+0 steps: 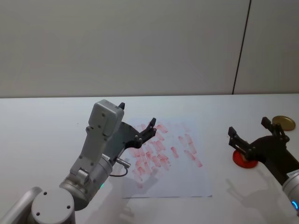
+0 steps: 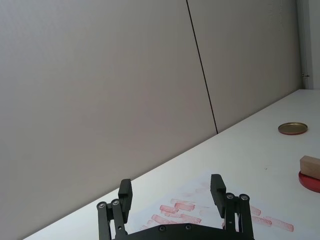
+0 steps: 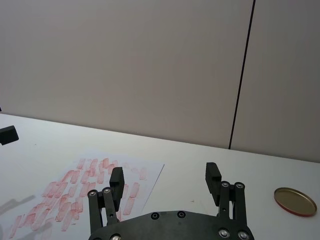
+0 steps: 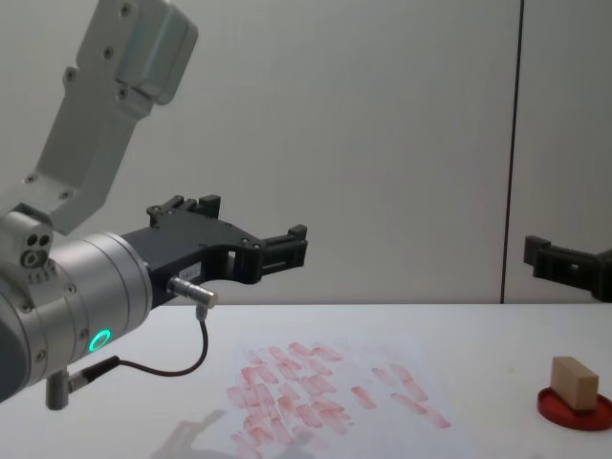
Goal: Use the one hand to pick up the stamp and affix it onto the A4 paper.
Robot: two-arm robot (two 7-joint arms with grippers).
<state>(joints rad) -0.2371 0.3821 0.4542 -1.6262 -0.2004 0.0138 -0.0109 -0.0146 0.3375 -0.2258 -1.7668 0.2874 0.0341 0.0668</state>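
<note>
The left arm (image 4: 81, 287), green ring (image 4: 98, 339) lit, looms nearest you. Its left claw (image 1: 137, 115) is spread wide and empty over the A4 paper (image 1: 180, 179), idle. Your working tool is the right claw (image 1: 248, 127), on the arm with the blue ring (image 1: 294, 204). Its fingers are apart and hold nothing as it hangs above the red ink pad (image 1: 244, 161) beside the paper.

The stamp (image 4: 574, 380) rests on that pad, below the right claw and well apart from its fingertips. The coming move looks like a plain descent, and the right claw is by far the nearer of the two. From the chest the block reads a little wider than tall. Its long axis seems to run across the claw's reach, though you cannot fix that angle.

That side-on view gives you the drop between claw and block. From the head, the claw's own finger covers the block and leaves you the pad's red edge. The left wrist camera catches the stamp (image 2: 310, 167) far beyond the left claw (image 2: 171, 184). The right wrist camera looks past open fingers (image 3: 212, 175) to the paper and a brass lid (image 3: 295, 201) on the worktop (image 3: 60, 140).
</note>
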